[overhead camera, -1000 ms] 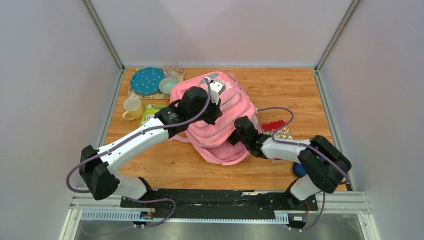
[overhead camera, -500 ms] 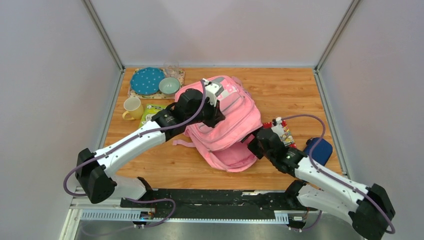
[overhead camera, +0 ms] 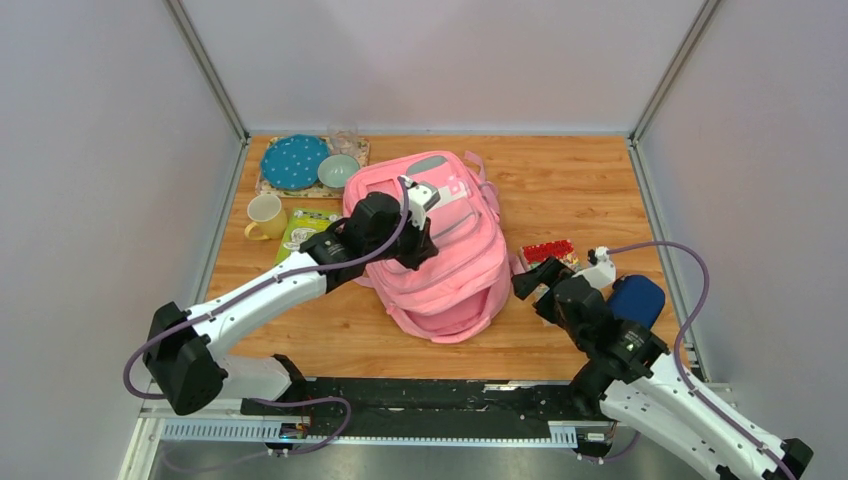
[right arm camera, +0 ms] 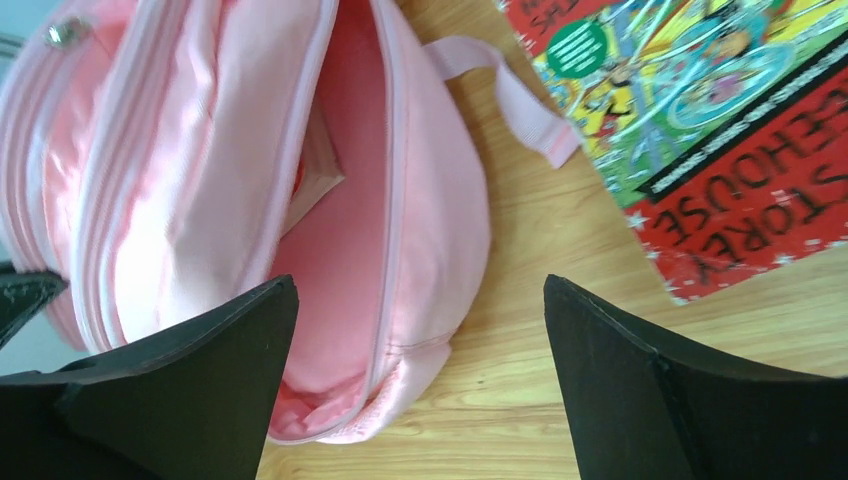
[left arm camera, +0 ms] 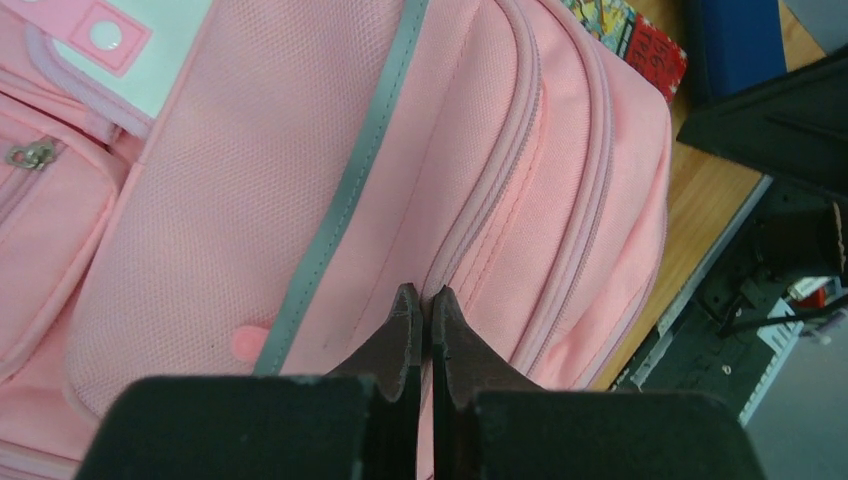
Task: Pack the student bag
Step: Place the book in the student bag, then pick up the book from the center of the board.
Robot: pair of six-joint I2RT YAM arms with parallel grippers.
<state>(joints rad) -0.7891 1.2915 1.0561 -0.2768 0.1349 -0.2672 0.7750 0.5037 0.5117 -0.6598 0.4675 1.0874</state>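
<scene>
The student bag (overhead camera: 455, 265), a large pink backpack, lies in the middle of the table. My left gripper (overhead camera: 412, 243) rests on its top and is shut, its tips (left arm camera: 421, 296) pinched on the zip seam beside a grey strip (left arm camera: 345, 200). The bag's (right arm camera: 420, 200) main compartment gapes open at its near right side, with the edge of a book (right arm camera: 318, 165) showing inside. My right gripper (right arm camera: 420, 290) is open and holds nothing, just off that opening above bare wood. It stands to the right of the bag (overhead camera: 528, 280).
A red-bordered picture book (overhead camera: 550, 250) (right arm camera: 700, 130) lies right of the bag, with a dark blue case (overhead camera: 637, 298) beyond it. At the far left are a blue dotted plate (overhead camera: 295, 160), a bowl (overhead camera: 337, 170), a yellow mug (overhead camera: 265, 215) and a green booklet (overhead camera: 300, 225).
My right arm has drawn back out of the bag's opening towards the near right, its jaws a little wider. The bag has swung straighter and lies flatter. The left gripper stayed shut on it.
</scene>
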